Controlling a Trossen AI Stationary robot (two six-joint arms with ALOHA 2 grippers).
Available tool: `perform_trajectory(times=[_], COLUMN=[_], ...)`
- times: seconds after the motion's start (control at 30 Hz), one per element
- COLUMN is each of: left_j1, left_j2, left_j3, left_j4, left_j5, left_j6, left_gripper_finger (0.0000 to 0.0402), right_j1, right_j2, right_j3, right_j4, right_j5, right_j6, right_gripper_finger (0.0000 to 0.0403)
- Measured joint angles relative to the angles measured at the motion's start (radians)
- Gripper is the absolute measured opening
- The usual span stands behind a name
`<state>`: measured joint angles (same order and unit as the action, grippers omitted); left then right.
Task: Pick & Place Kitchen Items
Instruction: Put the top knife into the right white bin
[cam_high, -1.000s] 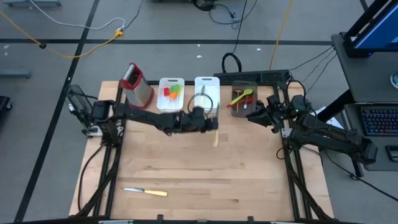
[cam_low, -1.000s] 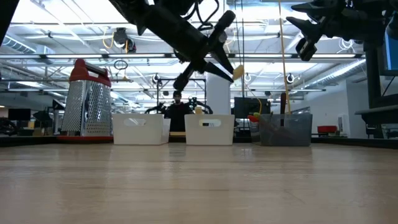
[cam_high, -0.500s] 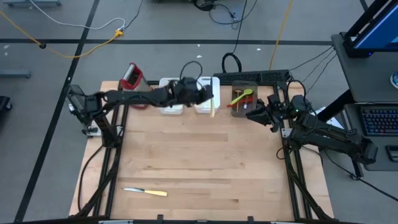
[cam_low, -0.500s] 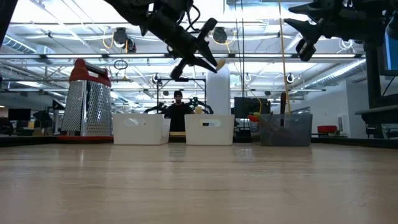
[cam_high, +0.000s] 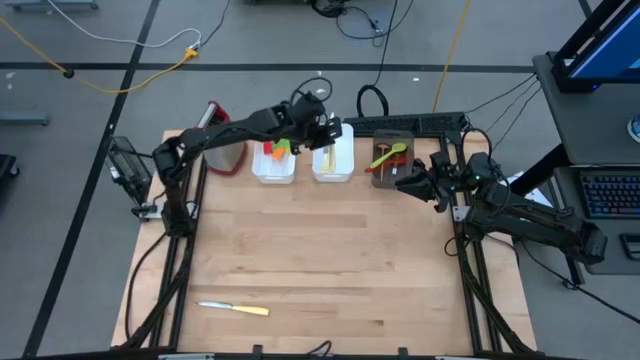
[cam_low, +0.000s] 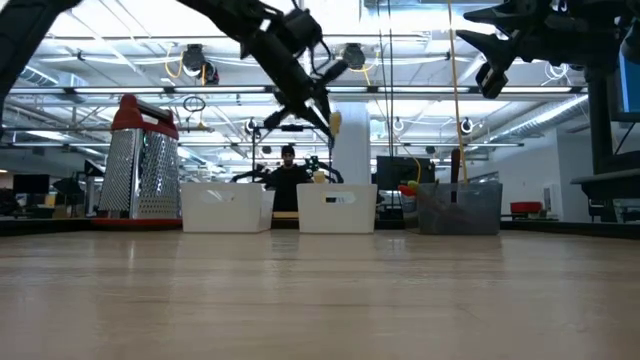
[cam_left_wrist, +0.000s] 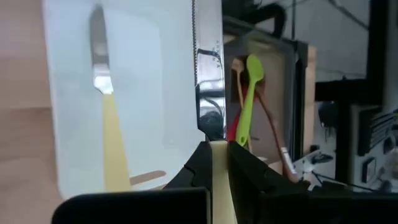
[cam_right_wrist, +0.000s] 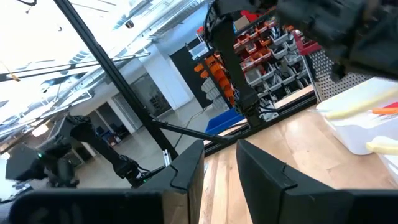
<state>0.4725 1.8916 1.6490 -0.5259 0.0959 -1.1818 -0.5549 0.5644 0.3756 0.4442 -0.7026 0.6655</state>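
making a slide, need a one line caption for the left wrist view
Left claw, shut on a cream-handled knife, above a white bin already containing another knife.

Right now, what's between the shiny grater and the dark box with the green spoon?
In the high view, two white bins sit between the grater and the dark bin: one holding colourful spatulas, the other beneath the left hand.

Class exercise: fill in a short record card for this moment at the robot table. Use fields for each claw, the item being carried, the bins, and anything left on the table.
left claw: shut on cream-handled knife, above the second white bin
right claw: waiting beside the dark bin, holding nothing
second white bin: already holds a knife
first white bin: red, orange, green utensils
dark bin: green spoon and others
table front: one knife on the table
grater: back left
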Motion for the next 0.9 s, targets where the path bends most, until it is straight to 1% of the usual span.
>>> perform_trajectory(times=[0.33, 0.47, 0.67, 0.9], left_j1=[0.023, 0.039, 0.048, 0.051], left_j2=[0.169, 0.188, 0.187, 0.187], left_j3=[0.079, 0.088, 0.089, 0.089], left_j4=[-0.02, -0.039, -0.04, -0.049], left_j5=[0.17, 0.193, 0.195, 0.2], left_j6=[-0.06, -0.078, -0.087, -0.057], left_gripper_finger=[0.0017, 0.0017, 0.0017, 0.0021], right_j1=[0.0, 0.0, 0.0, 0.0], right_j2=[0.0, 0.0, 0.0, 0.0], right_j3=[0.0, 0.0, 0.0, 0.0], right_j4=[0.0, 0.0, 0.0, 0.0], right_j5=[-0.001, -0.003, -0.003, -0.004], right_j6=[0.002, 0.003, 0.001, 0.0], right_gripper_finger=[0.0091, 0.0091, 0.0091, 0.0091])
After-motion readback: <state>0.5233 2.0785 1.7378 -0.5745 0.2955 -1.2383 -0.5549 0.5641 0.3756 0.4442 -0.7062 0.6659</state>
